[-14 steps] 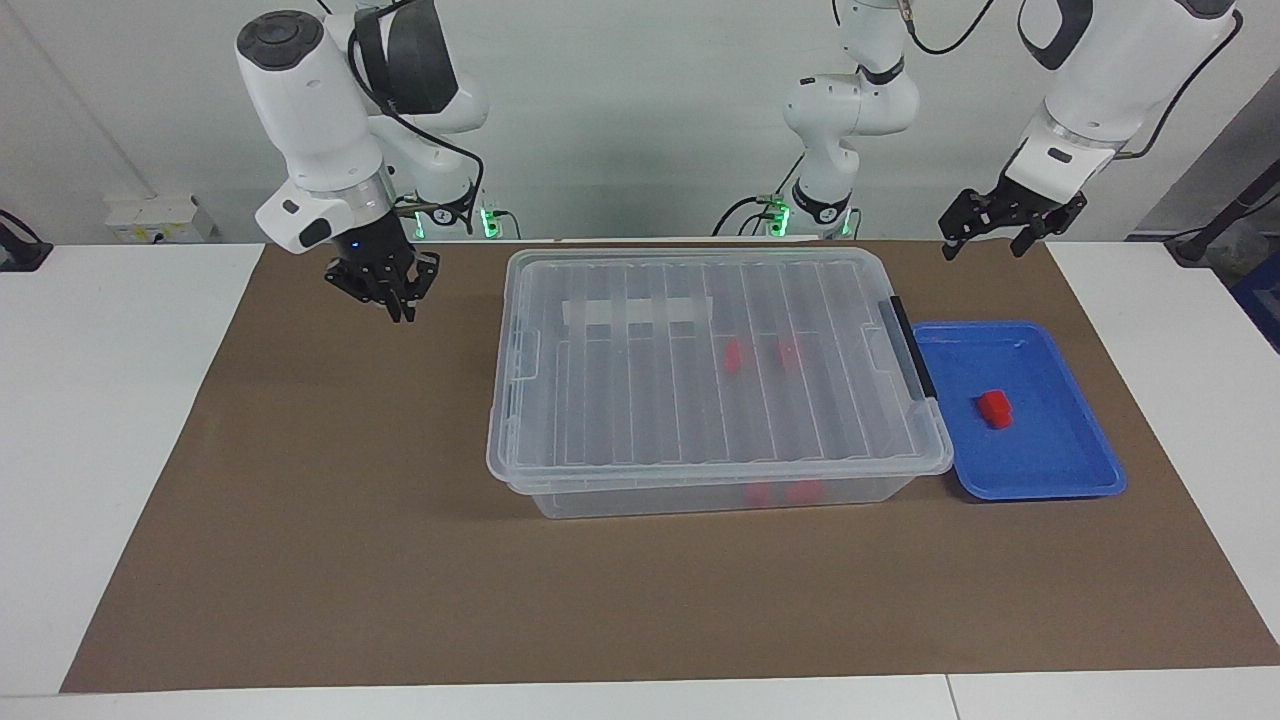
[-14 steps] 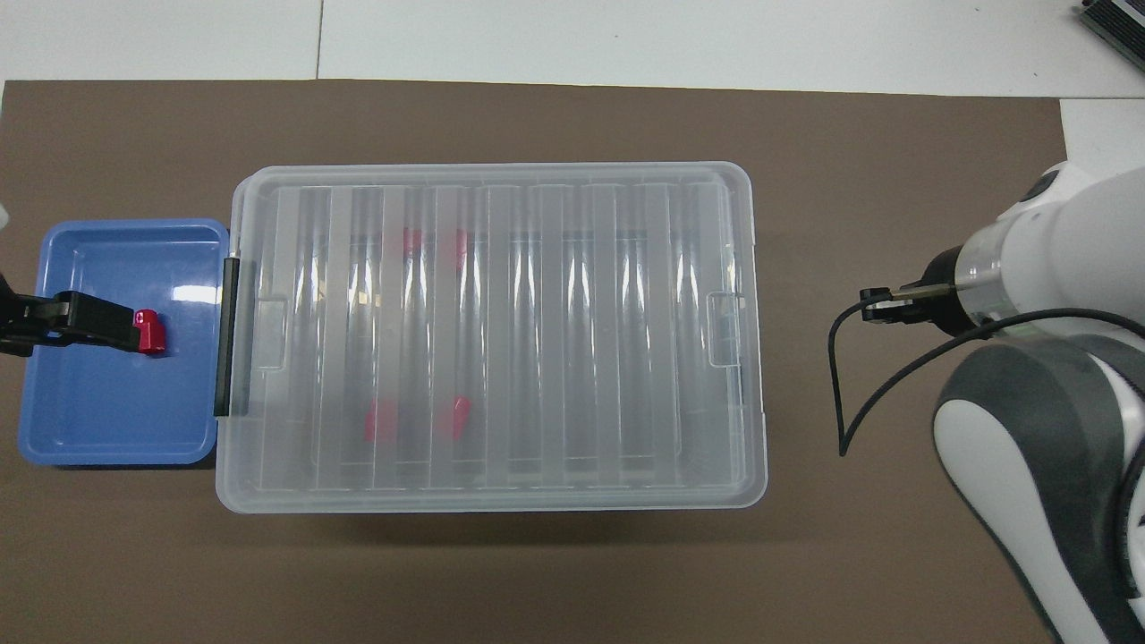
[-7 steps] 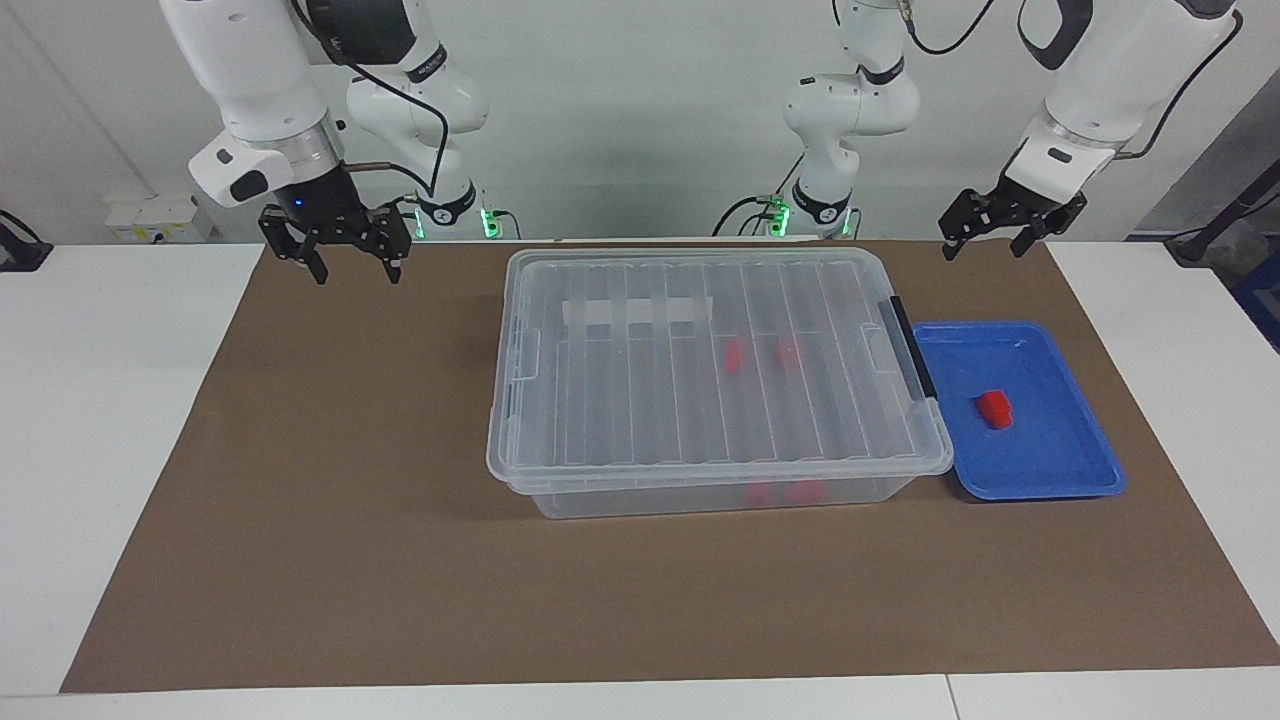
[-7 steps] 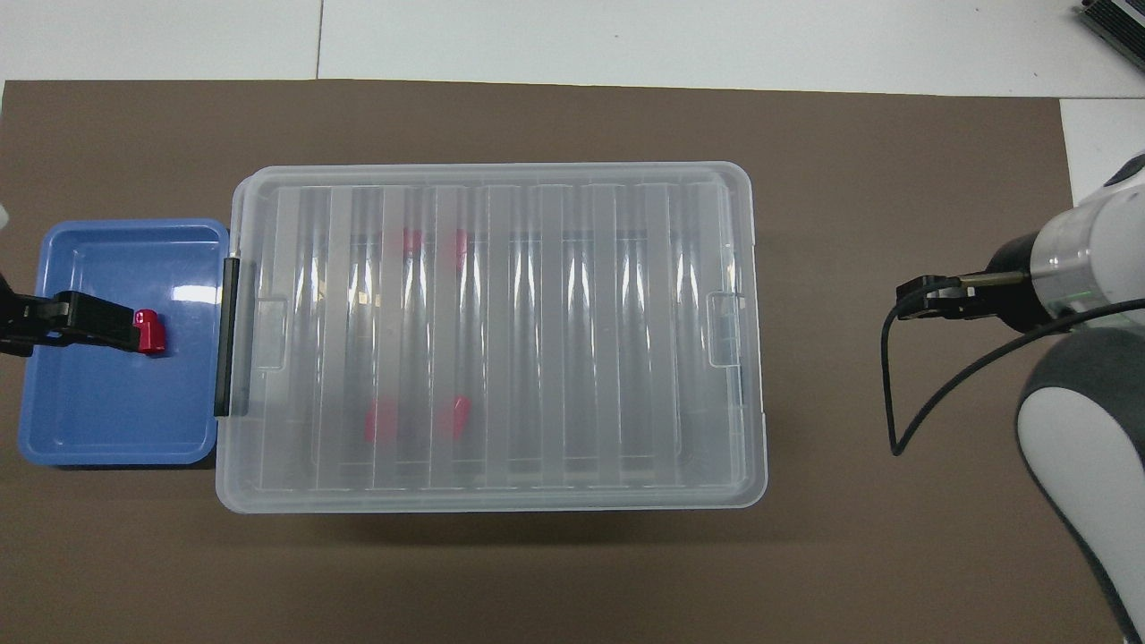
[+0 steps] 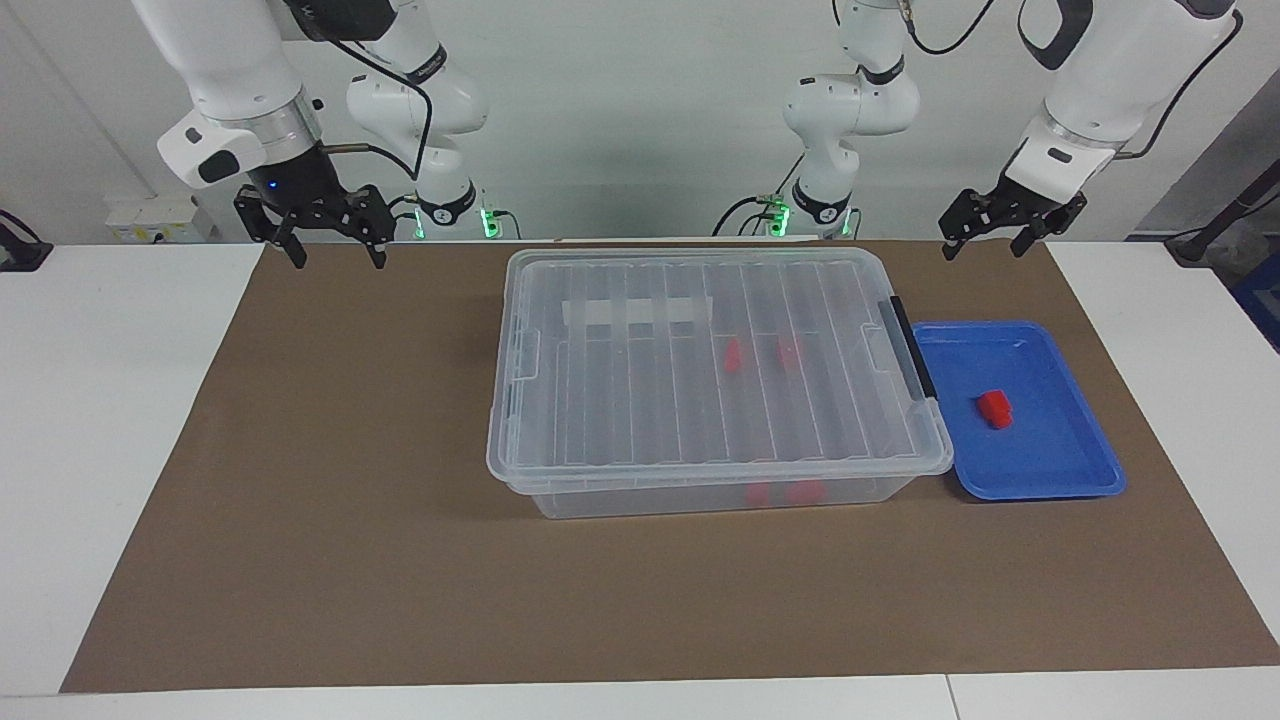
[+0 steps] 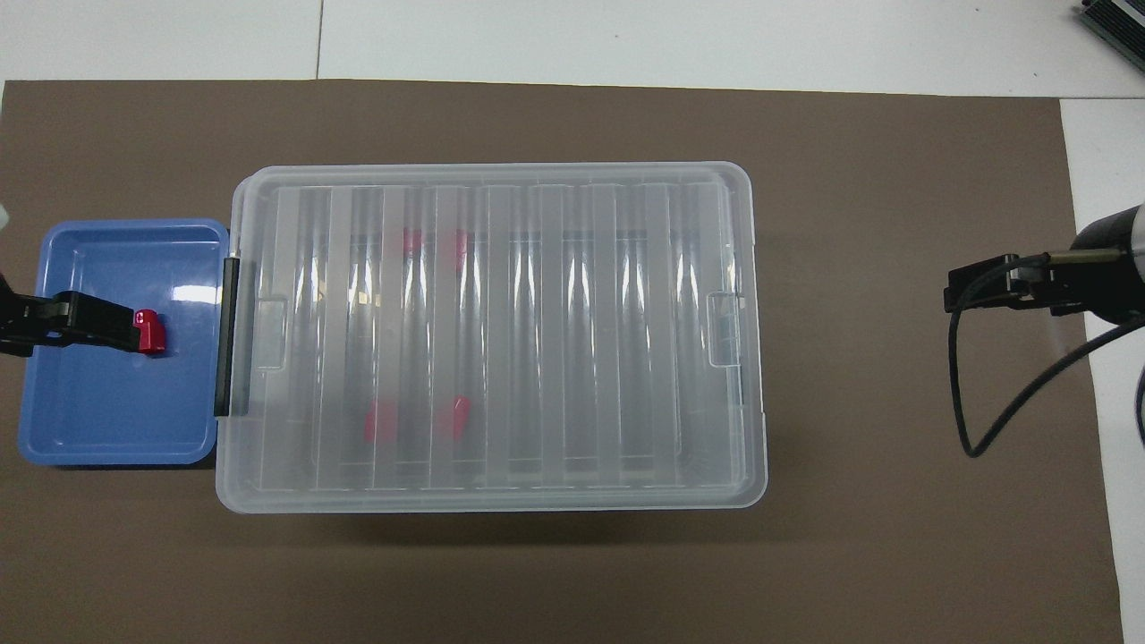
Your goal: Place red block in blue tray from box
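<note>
Hanging empty with fingers spread over the mat's corner at its own end, the right gripper [image 5: 325, 238] waits. The box [image 5: 715, 375] sits mid-table, lid on, more red pieces inside. Touching its handle end is the blue tray [image 5: 1060, 480], the red block [image 5: 994, 408] lying in it — the placement looks done. The left gripper [image 5: 1000, 228], jaws apart and empty, hovers high by the tray's robot-side end — best to retreat upward, clear of the tray's rim.

White table [image 5: 120, 400] covered by brown mat [image 5: 350, 560]. On mat: clear lidded box [image 5: 715, 375] mid-table, with blue tray [image 5: 1050, 475] touching its handle end, toward left arm's end.
</note>
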Robot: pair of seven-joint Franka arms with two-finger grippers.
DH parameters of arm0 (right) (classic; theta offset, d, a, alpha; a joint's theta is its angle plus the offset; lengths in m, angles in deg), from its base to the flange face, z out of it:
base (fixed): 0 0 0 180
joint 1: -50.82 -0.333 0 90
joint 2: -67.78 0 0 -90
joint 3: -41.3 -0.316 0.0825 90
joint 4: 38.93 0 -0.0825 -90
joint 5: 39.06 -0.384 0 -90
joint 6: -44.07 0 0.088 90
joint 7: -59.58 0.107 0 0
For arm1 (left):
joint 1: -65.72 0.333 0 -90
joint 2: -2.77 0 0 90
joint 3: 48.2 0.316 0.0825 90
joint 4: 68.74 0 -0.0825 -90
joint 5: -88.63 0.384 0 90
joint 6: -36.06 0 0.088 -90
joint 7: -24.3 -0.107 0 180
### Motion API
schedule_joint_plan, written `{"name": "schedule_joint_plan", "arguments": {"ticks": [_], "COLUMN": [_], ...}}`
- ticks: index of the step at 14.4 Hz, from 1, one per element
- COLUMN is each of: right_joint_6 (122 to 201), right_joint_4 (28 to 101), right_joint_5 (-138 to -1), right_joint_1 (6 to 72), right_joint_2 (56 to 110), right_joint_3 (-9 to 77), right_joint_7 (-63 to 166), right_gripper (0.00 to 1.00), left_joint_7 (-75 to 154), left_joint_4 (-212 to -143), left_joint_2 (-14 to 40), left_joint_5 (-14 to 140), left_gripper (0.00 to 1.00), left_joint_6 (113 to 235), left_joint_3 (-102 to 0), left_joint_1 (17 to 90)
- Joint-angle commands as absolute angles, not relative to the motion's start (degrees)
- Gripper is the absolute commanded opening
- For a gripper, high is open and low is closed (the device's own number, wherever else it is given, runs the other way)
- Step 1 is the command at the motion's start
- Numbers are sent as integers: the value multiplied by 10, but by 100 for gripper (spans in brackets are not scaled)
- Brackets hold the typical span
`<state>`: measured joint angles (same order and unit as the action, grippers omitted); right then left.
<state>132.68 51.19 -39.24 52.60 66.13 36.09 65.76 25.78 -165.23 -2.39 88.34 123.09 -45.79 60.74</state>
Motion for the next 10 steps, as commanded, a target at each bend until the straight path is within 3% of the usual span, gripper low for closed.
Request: {"name": "schedule_joint_plan", "arguments": {"ticks": [1, 10], "right_joint_6": [1313, 1314], "right_joint_4": [497, 511], "right_joint_5": [-363, -387], "right_joint_1": [527, 535], "right_joint_2": [672, 666], "right_joint_3": [355, 355], "right_joint_7": [669, 669], "right_gripper": [100, 100], "left_joint_7": [263, 263], "left_joint_4": [-1654, -1654], "left_joint_2": [-29, -29], "left_joint_5": [875, 875], "left_gripper": [100, 100], "left_joint_6": [1224, 1224], "left_joint_3": [-456, -456], "left_joint_1": [609, 609]}}
